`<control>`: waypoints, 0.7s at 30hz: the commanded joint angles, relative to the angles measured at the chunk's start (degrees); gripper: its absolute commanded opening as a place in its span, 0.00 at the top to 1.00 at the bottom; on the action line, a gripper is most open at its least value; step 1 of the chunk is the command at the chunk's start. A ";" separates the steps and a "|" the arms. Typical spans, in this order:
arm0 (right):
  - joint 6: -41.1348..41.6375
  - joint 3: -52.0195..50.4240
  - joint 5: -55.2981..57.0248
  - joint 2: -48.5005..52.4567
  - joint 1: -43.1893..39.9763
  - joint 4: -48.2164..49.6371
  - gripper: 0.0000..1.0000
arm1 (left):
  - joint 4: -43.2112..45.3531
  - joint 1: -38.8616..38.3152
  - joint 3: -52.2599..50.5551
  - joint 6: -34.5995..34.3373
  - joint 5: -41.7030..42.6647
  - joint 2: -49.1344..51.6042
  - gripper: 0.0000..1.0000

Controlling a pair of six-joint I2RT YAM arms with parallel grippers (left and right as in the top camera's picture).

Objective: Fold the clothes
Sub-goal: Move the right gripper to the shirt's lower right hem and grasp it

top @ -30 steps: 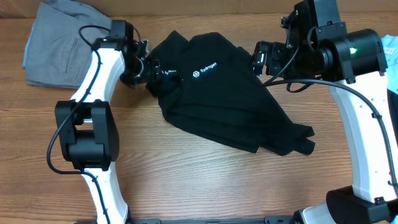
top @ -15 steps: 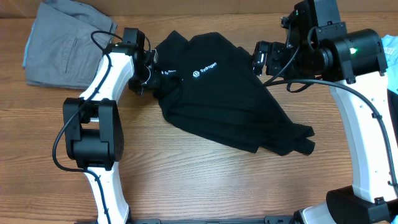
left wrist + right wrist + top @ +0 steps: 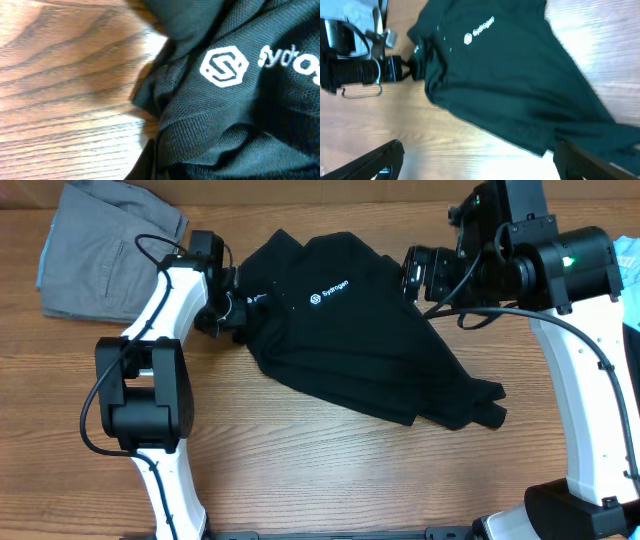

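A black short-sleeved shirt (image 3: pixel 360 340) with a white logo print (image 3: pixel 330 292) lies crumpled across the middle of the wooden table. My left gripper (image 3: pixel 240 305) is at its left edge, shut on a bunched fold of the cloth. In the left wrist view the black mesh fabric (image 3: pixel 240 100) fills most of the frame and the fingertips show at the bottom edge. My right gripper (image 3: pixel 480 165) hangs open well above the shirt's right side (image 3: pixel 510 85), holding nothing; its fingertips (image 3: pixel 380 160) stand wide apart. From there the left gripper (image 3: pixel 405 70) shows at the shirt's edge.
A folded grey garment (image 3: pixel 100 255) lies at the back left, with a light blue edge (image 3: pixel 42 265) beneath it. Something light blue (image 3: pixel 630 255) shows at the far right edge. Bare wood (image 3: pixel 330 470) spreads in front of the shirt.
My left gripper has shut on the shirt's left edge, and the arm has drawn back slightly to the left. The right arm has barely moved and stays open.
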 commanded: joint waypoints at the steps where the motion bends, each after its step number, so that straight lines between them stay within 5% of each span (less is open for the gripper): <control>1: 4.20 -0.02 2.60 0.11 -0.15 -7.43 0.10 | -0.57 1.22 -0.37 -1.05 -1.11 0.92 0.96; 4: 14.91 -6.43 13.66 -1.05 0.74 -8.92 0.08 | -1.11 1.92 -0.37 -1.05 -1.11 0.92 0.96; 8: 16.22 -20.15 13.11 -1.18 2.45 -5.70 0.04 | -1.16 2.38 -0.37 -1.05 -0.92 0.92 0.96; 11: 16.41 -34.62 12.81 -1.16 2.80 6.08 0.00 | -1.16 2.38 -0.37 -1.05 -0.92 0.92 0.96; 16: 14.36 -44.92 8.94 -1.03 1.99 19.67 0.00 | -1.20 2.38 -0.37 -1.07 -0.92 0.92 0.96; 21: 11.69 -53.02 6.88 -0.57 2.10 32.20 0.20 | -1.20 2.38 -0.37 -1.05 -0.94 0.92 0.96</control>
